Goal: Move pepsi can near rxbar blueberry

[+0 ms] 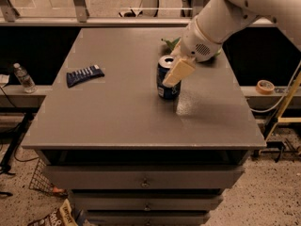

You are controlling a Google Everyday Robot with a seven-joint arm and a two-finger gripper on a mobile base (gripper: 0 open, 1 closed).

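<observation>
The pepsi can (165, 81), dark blue with a silver top, stands upright right of the middle of the grey table (117, 121). My gripper (173, 75) reaches down from the upper right and overlaps the can's right side and top. The rxbar blueberry (84, 75), a flat dark blue wrapper with white stripes, lies flat on the table's left part, well apart from the can. Part of the can is hidden behind the gripper.
A green snack bag (171, 43) lies behind the can, partly hidden by my arm (211, 25). A water bottle (22, 78) stands on a ledge left of the table. A roll of tape (265, 86) lies on the ledge to the right. Drawers are below the table top.
</observation>
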